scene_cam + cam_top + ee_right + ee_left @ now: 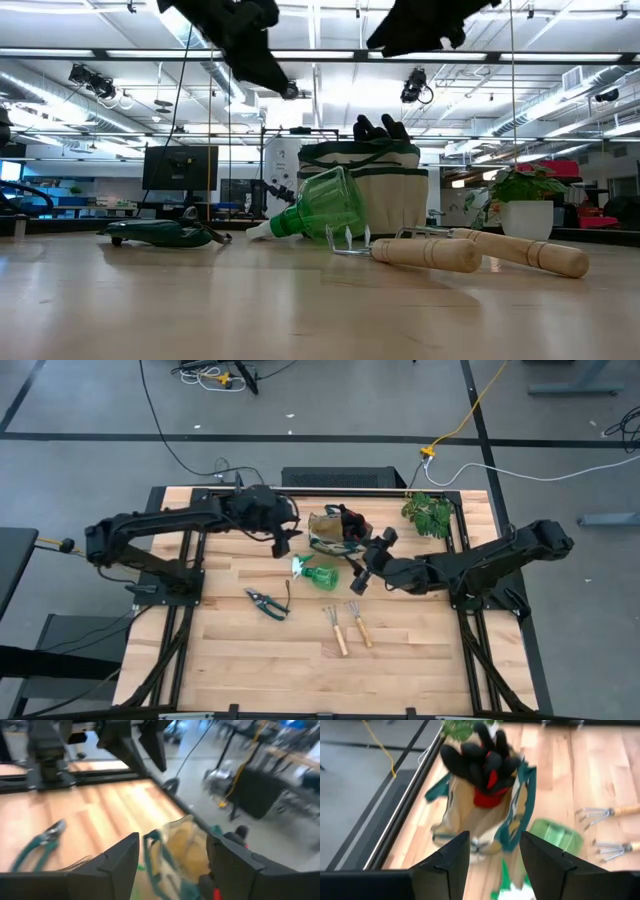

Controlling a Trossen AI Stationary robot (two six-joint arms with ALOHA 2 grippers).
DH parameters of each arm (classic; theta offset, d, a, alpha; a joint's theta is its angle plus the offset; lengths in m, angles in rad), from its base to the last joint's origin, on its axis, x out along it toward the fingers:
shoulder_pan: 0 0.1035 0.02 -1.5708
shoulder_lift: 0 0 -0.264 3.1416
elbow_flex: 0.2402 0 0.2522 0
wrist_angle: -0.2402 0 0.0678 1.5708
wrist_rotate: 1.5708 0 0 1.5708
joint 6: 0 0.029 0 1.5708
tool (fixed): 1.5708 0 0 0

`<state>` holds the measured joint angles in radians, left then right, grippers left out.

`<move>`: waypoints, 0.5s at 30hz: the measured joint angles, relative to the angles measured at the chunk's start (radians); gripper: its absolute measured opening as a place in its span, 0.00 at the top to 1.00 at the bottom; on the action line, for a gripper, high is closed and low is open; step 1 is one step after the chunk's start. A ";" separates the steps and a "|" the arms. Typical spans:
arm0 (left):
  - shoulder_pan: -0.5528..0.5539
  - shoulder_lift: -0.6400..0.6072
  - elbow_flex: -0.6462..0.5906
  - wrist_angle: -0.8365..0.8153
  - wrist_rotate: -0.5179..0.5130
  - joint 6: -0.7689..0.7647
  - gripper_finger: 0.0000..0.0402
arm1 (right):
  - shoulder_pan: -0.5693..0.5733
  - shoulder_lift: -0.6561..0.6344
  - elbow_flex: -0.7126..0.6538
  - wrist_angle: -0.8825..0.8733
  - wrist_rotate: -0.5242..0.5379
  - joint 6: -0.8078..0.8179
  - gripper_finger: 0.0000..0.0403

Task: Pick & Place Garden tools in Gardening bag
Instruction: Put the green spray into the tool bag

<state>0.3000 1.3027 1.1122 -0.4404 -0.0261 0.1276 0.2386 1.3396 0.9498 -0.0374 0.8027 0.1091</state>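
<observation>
- The gardening bag (330, 530) sits near the back of the wooden surface (260, 660), with the red-and-black gloves (482, 762) poking out of its top.
- The green spray bottle (318, 573) lies on its side right in front of the bag.
- The pruning shears (267, 603) lie on the surface off to the bottle's left.
- The two mini rakes (346, 626) lie side by side nearer the front edge.
- The left hand (281, 544) hangs above the surface just left of the bag, fingers spread, nothing in it.
- The right hand (360, 578) hovers just right of the bottle, fingers spread too, also empty.
- A leafy plant (428, 515) stands at the back right corner.
</observation>
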 joint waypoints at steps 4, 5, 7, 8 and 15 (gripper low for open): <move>0.000 -0.050 0.000 -0.071 -0.015 -0.004 0.55 | 0.000 0.000 0.068 -0.100 -0.090 0.051 0.42; 0.000 -0.060 -0.001 -0.096 -0.015 -0.005 0.55 | 0.000 0.000 0.076 -0.109 -0.117 0.063 0.42; 0.000 -0.075 -0.001 -0.109 -0.015 -0.011 0.55 | 0.000 0.000 0.087 -0.117 -0.164 0.078 0.42; 0.000 -0.085 -0.001 -0.124 -0.016 -0.011 0.55 | 0.000 0.000 0.091 -0.119 -0.186 0.087 0.42; 0.000 -0.117 -0.001 -0.141 -0.015 -0.023 0.55 | -0.003 0.020 0.093 -0.154 -0.238 0.119 0.42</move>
<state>0.3000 1.1860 1.1114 -0.5816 -0.0414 0.1042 0.2353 1.3594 1.0424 -0.1912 0.5652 0.2282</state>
